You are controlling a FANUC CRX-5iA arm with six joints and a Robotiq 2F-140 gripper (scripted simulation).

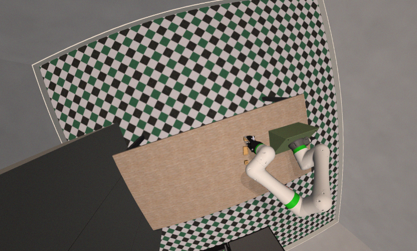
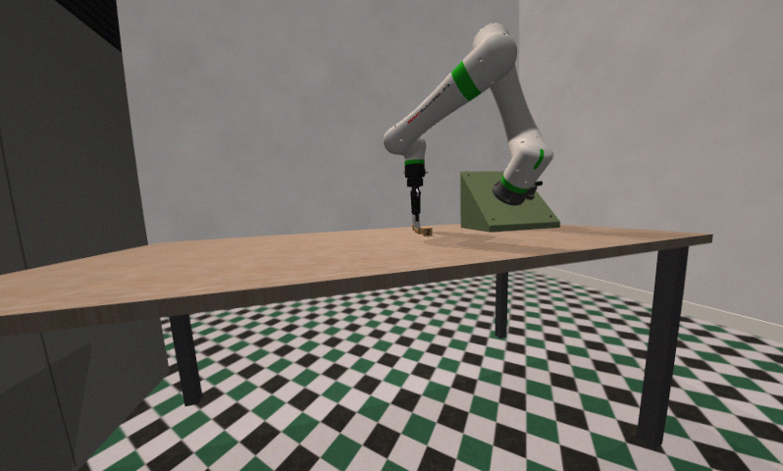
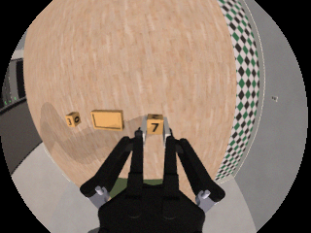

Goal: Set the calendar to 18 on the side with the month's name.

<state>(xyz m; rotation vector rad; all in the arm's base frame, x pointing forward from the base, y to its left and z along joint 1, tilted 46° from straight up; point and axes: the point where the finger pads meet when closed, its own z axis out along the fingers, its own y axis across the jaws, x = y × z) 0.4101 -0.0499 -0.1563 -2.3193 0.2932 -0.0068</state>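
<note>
My gripper [image 3: 155, 122] [image 1: 249, 140] [image 2: 416, 225] points straight down at the table and is shut on a small orange cube [image 3: 154, 124] that shows a 7 on its upper face. The cube sits at table level between the fingertips. The orange tray [image 3: 107, 119] [image 1: 244, 150] lies flat and empty on the table just left of that cube in the wrist view. A second orange cube [image 3: 73, 118] [image 1: 245, 161] [image 2: 427, 232] stands on the table on the tray's other side, apart from it. Its digit is too small to read surely.
The wooden table [image 1: 185, 174] [image 2: 267, 262] bears the green wedge-shaped robot base [image 1: 290, 136] [image 2: 503, 204] close behind the arm. The table's edge and the checkered floor [image 3: 240, 91] run along the right in the wrist view. A dark cabinet [image 1: 49, 192] stands past the far table end.
</note>
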